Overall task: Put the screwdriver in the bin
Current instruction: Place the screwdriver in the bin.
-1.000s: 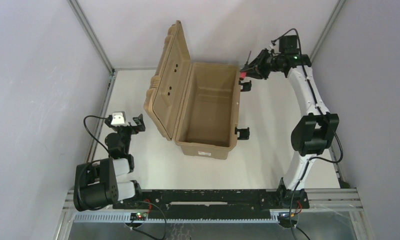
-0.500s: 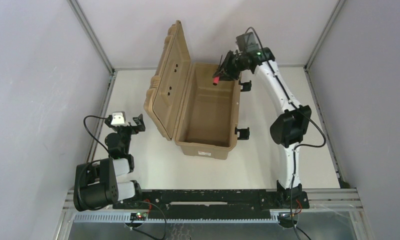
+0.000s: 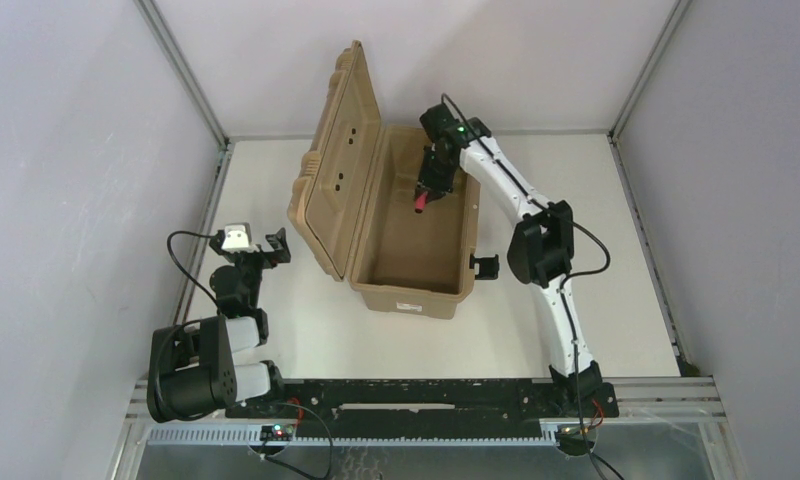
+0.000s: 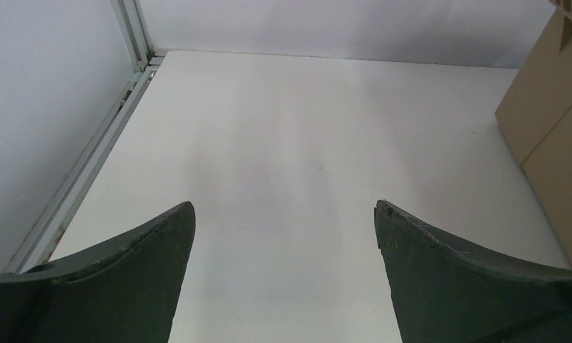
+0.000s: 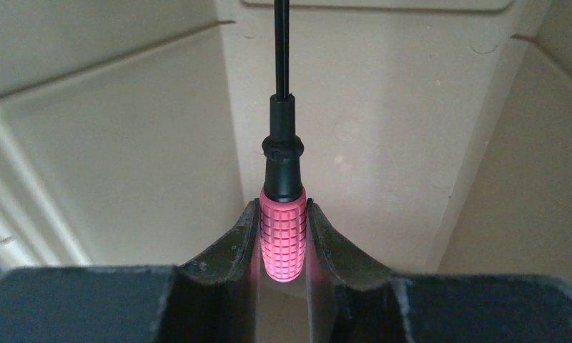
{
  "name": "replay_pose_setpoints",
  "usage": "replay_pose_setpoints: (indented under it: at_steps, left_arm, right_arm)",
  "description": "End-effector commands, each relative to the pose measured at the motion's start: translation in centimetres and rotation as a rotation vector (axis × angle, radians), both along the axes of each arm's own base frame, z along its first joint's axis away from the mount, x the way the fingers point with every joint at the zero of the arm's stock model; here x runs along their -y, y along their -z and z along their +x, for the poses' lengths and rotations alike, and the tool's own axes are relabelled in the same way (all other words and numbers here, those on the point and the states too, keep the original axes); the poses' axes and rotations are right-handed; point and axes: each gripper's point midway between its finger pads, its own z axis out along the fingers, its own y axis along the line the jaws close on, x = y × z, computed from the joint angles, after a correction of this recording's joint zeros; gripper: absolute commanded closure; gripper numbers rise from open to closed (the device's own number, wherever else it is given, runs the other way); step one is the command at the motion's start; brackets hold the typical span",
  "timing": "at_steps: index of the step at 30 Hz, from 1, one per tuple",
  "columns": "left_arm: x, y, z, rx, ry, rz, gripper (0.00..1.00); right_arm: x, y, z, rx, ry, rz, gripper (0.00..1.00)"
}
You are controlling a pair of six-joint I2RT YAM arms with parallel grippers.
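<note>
Red-handled screwdriver (image 5: pixel 282 179) hangs gripped in the right hand (image 5: pixel 282 214) over the open bin (image 3: pixel 406 297) at twelve o'clock; left hand (image 4: pixel 283 206) gapes at ten.

White tabletop (image 3: pixel 626 250), tan plastic bin (image 3: pixel 411 297) standing directly on it, lid (image 3: pixel 341 150) hinged open on the bin's left, black latch (image 3: pixel 486 265) on the bin's right

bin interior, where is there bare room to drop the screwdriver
The bin floor shows bare; the near half, bordered by the front wall and the lid hinge, is freest. The far end is crowded by the right fingers, shut on the screwdriver. Outside, the table ahead of the open left fingers is bare too.
</note>
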Motion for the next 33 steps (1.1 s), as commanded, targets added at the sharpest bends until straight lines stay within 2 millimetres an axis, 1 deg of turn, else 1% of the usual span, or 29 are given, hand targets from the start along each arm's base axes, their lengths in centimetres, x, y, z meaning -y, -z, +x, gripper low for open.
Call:
replay_pose_setpoints:
  at_steps: [1,3,7,18,29,33]
  left_arm:
    - [0.1,-0.4,-0.3,0.026,0.000,-0.004,0.00]
    - [0.1,-0.5,-0.2,0.026,0.003,-0.004,0.00]
    - [0.1,-0.4,-0.3,0.025,0.002,-0.004,0.00]
    - [0.1,-0.5,-0.2,0.025,0.000,-0.004,0.00]
    - [0.1,-0.5,-0.2,0.026,0.002,-0.004,0.00]
    - [0.1,-0.4,-0.3,0.024,0.000,-0.004,0.00]
  right_arm:
    - [0.3,1.3,-0.1,0.011,-0.020,-0.091,0.93]
    - [0.2,2.7,-0.3,-0.011,-0.030,-0.119,0.93]
    - [0.2,4.6,-0.7,-0.041,-0.042,-0.161,0.93]
    - [0.4,8.9,-1.9,-0.111,-0.080,-0.230,0.92]
    - [0.5,11.9,-2.9,-0.161,-0.117,-0.269,0.91]
    - [0.6,12.3,-3.0,-0.167,-0.119,-0.273,0.88]
